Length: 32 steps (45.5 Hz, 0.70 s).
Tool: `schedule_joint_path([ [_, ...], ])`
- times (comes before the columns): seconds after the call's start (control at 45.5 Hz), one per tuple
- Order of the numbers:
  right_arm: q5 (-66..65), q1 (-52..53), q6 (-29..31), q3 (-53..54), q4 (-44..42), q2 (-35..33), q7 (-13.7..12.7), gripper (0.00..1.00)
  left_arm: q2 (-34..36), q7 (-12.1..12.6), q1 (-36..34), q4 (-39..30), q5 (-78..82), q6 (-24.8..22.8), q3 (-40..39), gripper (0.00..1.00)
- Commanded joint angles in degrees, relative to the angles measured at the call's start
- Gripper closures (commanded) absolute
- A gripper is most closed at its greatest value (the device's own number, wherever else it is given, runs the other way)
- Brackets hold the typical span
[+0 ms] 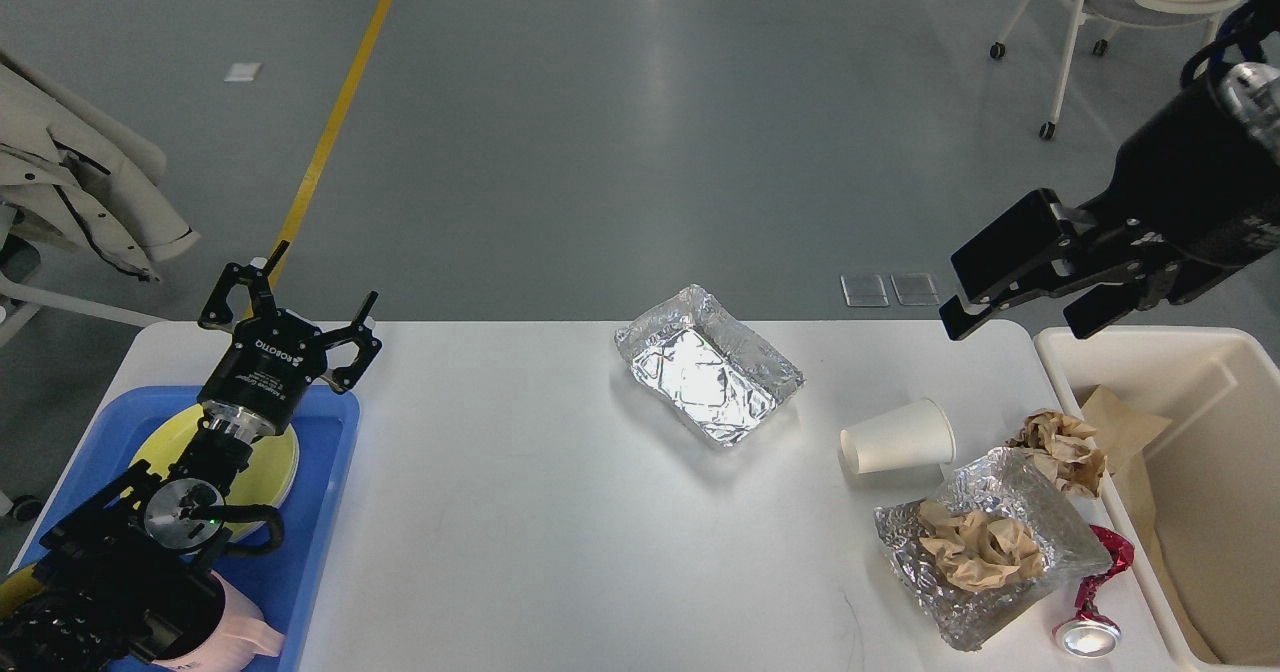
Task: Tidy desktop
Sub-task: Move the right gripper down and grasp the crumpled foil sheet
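Note:
The white desktop [520, 512] fills the lower view. On it lie an empty foil tray [710, 367] at mid-back, a white paper cup [898, 437] on its side, a crumpled foil tray [1040, 532] holding a brown paper wad [975, 550], a second brown paper wad [1065, 452], and a crushed red can [1095, 612]. My left gripper [298, 297] is open and empty over the back-left corner. My right gripper [1012, 327] is open and empty in the air over the back-right corner, above the cup.
A cream bin [1150, 337] stands off the table's right end with brown paper [1125, 417] inside. A blue tray [320, 512] at the left holds a yellow plate [275, 467] and a pink cup [250, 640]. Chairs stand on the floor behind.

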Motion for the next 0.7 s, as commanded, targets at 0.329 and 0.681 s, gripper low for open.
schedule_joint_path([
  [0.329,5.35,-51.18,-43.61,-11.61,-14.61,3.94,-3.52,0.00,-0.04,0.00,-0.03,0.00,0.00,-0.11,0.00,0.00],
  [0.681,10.37,-72.02,-51.35,-8.80,-30.00,5.26,-3.79,0.00,-0.04,0.00,-0.03,0.00,0.00,-0.11,0.00,0.00],
])
